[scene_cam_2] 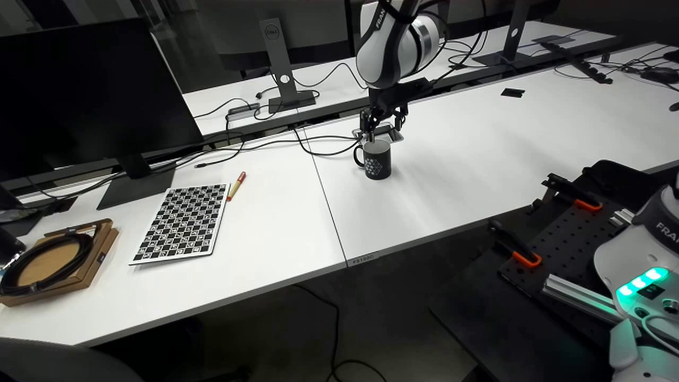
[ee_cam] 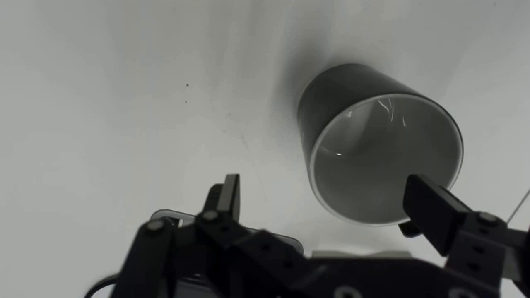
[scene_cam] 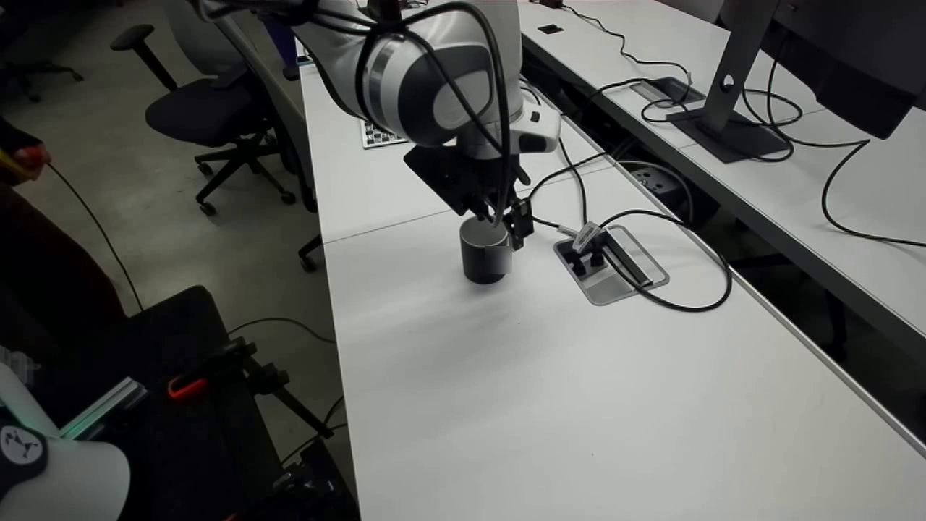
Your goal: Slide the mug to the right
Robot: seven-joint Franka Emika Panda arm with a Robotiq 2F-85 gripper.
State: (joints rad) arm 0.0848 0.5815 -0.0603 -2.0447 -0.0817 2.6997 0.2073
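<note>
Gripper is spread wide, nothing clamped; mug stands upright on the white table, close in by the gripper; in the wrist view the finger at right overlaps the mug's mouth, and we can't tell if it dips inside or sits just above; the finger at left is apart from the mug there; wrist view gives us the best look into the paler inside; in an exterior view we pick up the loop handle, on the mug's left, plus a pale print on its dark wall; in an exterior view we get the outlet panel near the mug, on its right; wrist view has only part of that panel, behind the left finger; in an exterior view we see the checkered board whole, well apart from the mug at left, a red-and-yellow pen just beside it, a coiled black cable on a brown box farther left; in an exterior view we catch an office chair left of the table.
</note>
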